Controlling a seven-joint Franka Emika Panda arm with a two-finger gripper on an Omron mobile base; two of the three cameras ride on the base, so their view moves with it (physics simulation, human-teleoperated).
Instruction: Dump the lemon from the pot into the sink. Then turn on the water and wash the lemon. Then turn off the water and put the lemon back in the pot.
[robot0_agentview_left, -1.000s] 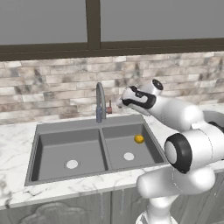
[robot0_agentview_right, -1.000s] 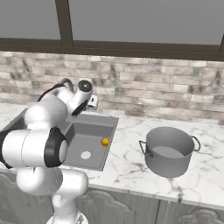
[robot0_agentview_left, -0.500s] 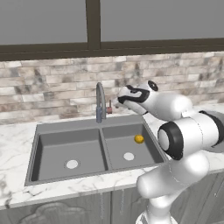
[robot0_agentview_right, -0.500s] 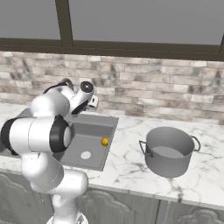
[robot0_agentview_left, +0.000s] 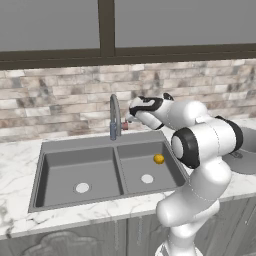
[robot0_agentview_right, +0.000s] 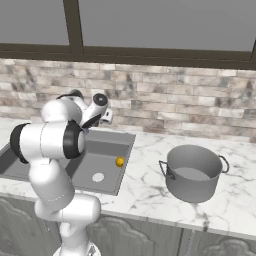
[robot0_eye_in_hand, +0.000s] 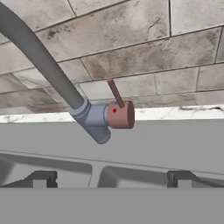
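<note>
The lemon (robot0_agentview_left: 158, 159) (robot0_agentview_right: 119, 161) lies in the right basin of the dark grey sink (robot0_agentview_left: 65, 167) (robot0_agentview_right: 107, 147), near its right wall. The grey metal pot (robot0_agentview_right: 194, 172) stands upright on the counter to the right of the sink. My gripper (robot0_agentview_left: 131, 118) (robot0_agentview_right: 106, 116) (robot0_eye_in_hand: 111, 179) hovers behind the right basin, just right of the arched faucet (robot0_agentview_left: 115, 116) (robot0_eye_in_hand: 43, 61). It is open, fingertips (robot0_eye_in_hand: 41, 178) wide apart with nothing between them. The faucet's red handle (robot0_eye_in_hand: 120, 114) (robot0_agentview_left: 124, 126) is straight ahead of it, untouched, with its thin lever pointing up. No water runs.
A round pale drain (robot0_agentview_left: 82, 188) sits in the left basin and another drain (robot0_agentview_left: 147, 178) in the right one. The stone-tile wall (robot0_eye_in_hand: 153, 52) rises close behind the faucet. White marble counter (robot0_agentview_right: 145, 192) surrounds the sink and pot.
The hand has edged left, closer to the faucet's red handle, and the arm's elbow has swung round. Lemon and pot have not moved. The jaws stay open.
</note>
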